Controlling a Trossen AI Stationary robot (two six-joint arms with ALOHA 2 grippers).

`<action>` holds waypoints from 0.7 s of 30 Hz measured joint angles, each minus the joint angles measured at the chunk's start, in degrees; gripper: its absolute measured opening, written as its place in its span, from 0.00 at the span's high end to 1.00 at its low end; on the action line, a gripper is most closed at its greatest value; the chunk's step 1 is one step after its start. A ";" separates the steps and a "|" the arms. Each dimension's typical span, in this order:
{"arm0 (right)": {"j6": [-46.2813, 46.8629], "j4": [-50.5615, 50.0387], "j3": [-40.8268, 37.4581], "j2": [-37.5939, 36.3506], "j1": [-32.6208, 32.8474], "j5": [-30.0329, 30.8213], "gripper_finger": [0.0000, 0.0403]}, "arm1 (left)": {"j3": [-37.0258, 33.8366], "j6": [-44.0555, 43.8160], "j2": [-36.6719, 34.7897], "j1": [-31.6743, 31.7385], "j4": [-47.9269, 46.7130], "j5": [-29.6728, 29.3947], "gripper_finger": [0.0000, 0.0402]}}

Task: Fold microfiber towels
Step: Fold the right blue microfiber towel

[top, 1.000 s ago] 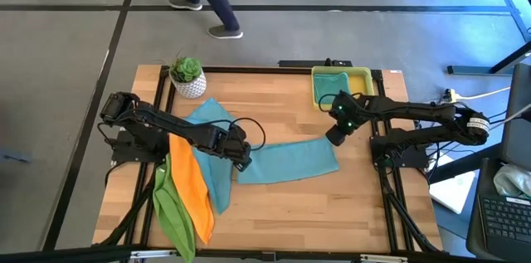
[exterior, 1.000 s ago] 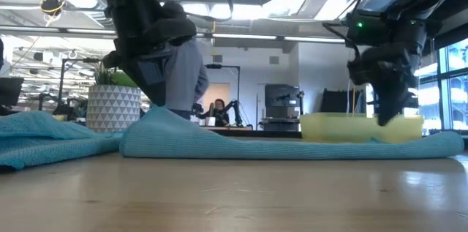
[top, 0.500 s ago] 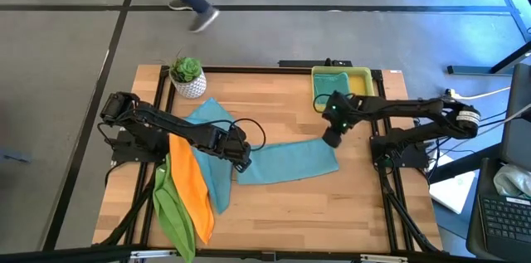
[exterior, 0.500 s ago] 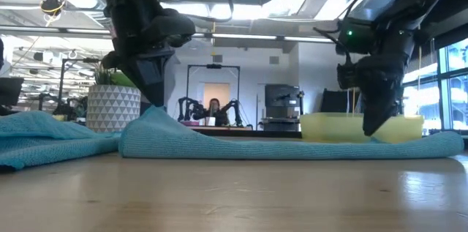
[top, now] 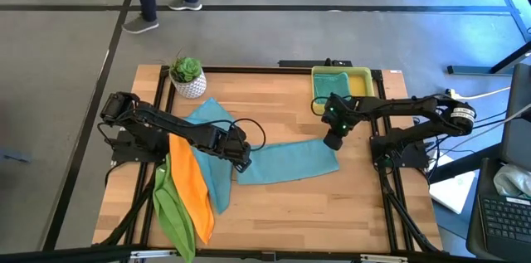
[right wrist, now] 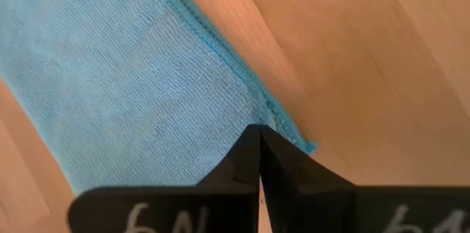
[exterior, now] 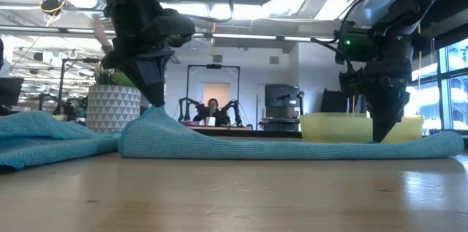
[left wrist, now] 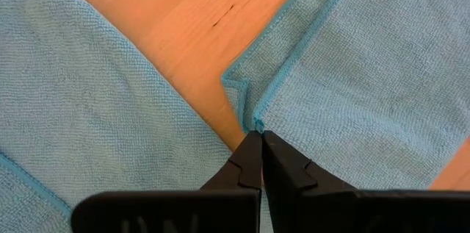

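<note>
A wooden bench [top: 274, 205] carried several microfiber towels. A teal towel [top: 286, 162] lay flat across the middle of the bench, stretched between the two arms. The left pincer [top: 241, 161] was closed tight on that towel's left corner, its fingers pinching the hemmed edge and lifting it into a small peak. The right pincer [top: 333, 141] was also closed, its tips pressed down at the towel's right corner near the edge; whether it actually gripped the cloth could not be told.

Another teal towel [top: 207, 118] lay spread under the left arm, toward the left side of the bench. An orange towel [top: 191, 187] lay over it in a long strip, and a lime green towel [top: 170, 209] hung beside it at the bench's front left edge.

A yellow tray [top: 358, 79] sat at the back right corner, and a small potted plant [top: 187, 76] at the back left.
</note>
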 joint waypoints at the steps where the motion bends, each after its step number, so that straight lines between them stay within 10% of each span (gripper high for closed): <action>1: 0.00 0.00 0.00 0.00 0.00 -0.27 0.98 | 0.00 -0.14 0.02 0.00 0.00 0.00 1.00; 21: 10.51 -14.83 0.02 -11.04 0.02 3.58 1.00 | -0.04 0.05 0.04 0.00 -0.26 -1.05 1.00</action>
